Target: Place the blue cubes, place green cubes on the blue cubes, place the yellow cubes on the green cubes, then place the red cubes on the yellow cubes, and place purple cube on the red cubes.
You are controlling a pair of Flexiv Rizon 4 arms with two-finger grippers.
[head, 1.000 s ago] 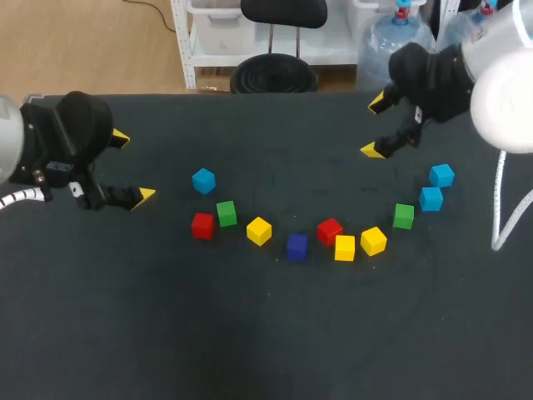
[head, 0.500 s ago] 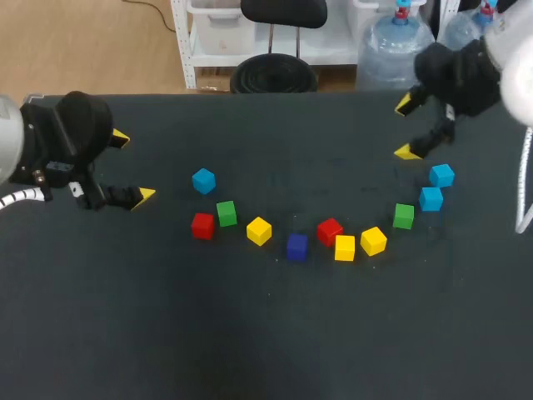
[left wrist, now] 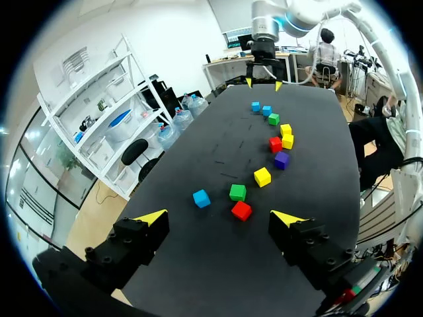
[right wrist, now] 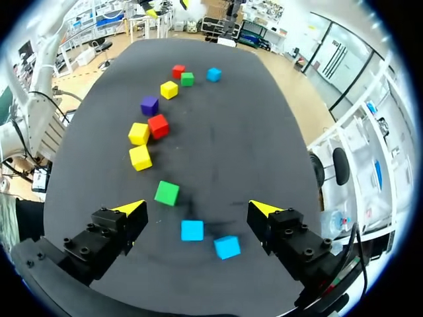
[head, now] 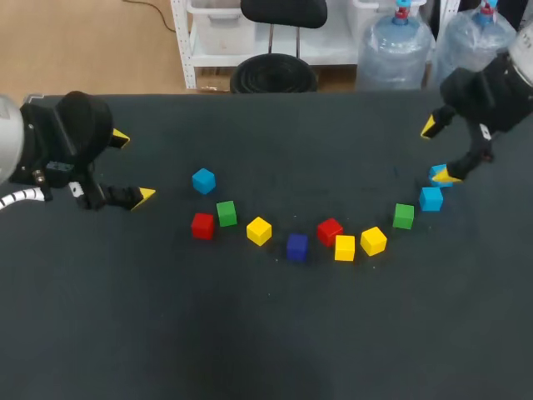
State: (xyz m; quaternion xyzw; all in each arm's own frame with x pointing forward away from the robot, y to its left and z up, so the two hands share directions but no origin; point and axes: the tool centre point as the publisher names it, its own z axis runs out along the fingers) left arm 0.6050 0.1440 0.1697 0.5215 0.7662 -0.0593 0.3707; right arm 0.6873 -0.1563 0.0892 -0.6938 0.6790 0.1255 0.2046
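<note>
We work over a dark, matte table [head: 266, 333] under even indoor light. Past its far edge we see a light wooden floor [head: 83, 50], a white metal shelf [head: 187, 42], a black office chair [head: 283, 12] and two big water bottles [head: 391, 46]. The left wrist view adds a white wall [left wrist: 172, 33] and glass partitions [left wrist: 39, 185].

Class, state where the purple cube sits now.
Head view: the purple cube lies mid-table, between a yellow cube on its left and a red cube on its right.

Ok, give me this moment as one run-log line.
stack: not started | left gripper: open, empty, at left side of table | right gripper: open, empty, over two blue cubes
</note>
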